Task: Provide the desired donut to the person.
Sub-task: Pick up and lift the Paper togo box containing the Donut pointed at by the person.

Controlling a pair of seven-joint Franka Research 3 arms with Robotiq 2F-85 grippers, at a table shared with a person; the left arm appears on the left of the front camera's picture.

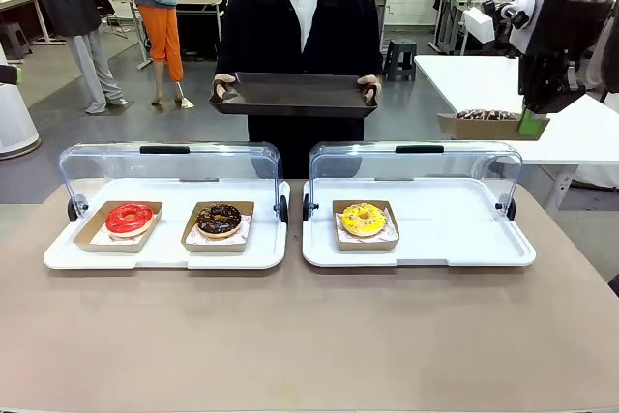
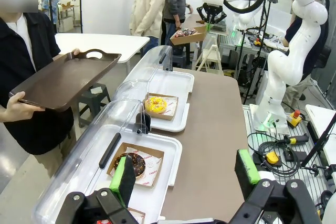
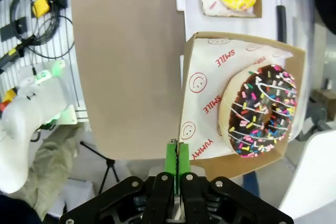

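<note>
Right fingers (image 3: 172, 162) are clenched on the edge of a cardboard tray (image 3: 210, 103) carrying a chocolate donut with coloured sprinkles (image 3: 262, 111). In the front view this cardboard tray hangs raised at the right, beyond the right white serving tray (image 1: 455, 258), well apart from the person (image 1: 298, 36). The person stands at the far side of the bench (image 1: 309, 336), holding a dark tray (image 1: 290, 94) in both hands. Left fingers (image 2: 125, 174) are released, spread wide off to the left of the left serving tray (image 2: 173, 156)
</note>
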